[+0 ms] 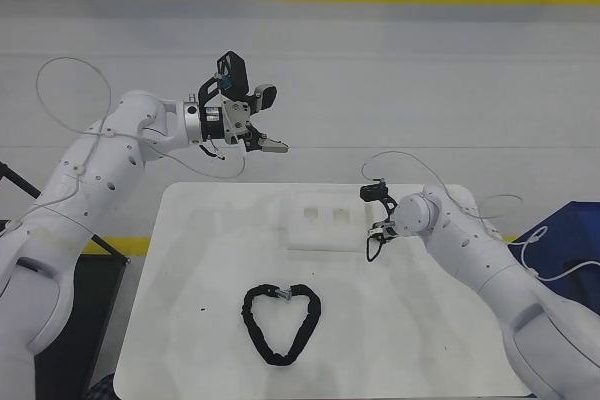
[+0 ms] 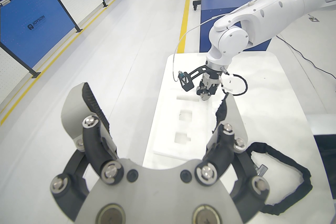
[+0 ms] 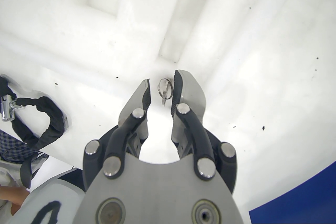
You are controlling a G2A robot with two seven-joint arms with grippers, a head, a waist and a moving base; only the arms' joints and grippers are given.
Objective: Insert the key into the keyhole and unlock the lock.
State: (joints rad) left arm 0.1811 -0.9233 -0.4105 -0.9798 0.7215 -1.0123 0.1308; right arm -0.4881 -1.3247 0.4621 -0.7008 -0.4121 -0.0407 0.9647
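One key (image 3: 164, 90) on its ring, right of centre, toward the back of the table (image 1: 180, 300) — right gripper (image 3: 161, 86) jaws spread either side of it. One chain lock (image 1: 312, 312) mid-front. Left gripper (image 2: 156, 91) gapes wide, beyond the far-left corner.

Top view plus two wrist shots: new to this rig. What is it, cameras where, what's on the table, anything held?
A two-armed robot at a table. One camera looks down from above; one sits on each wrist, behind that arm's claw. On the table: a foam tray with cut-outs and a looped black chain lock. The left claw is open and empty, raised beyond the table. The right claw, open at the tray, straddles the key without gripping it.
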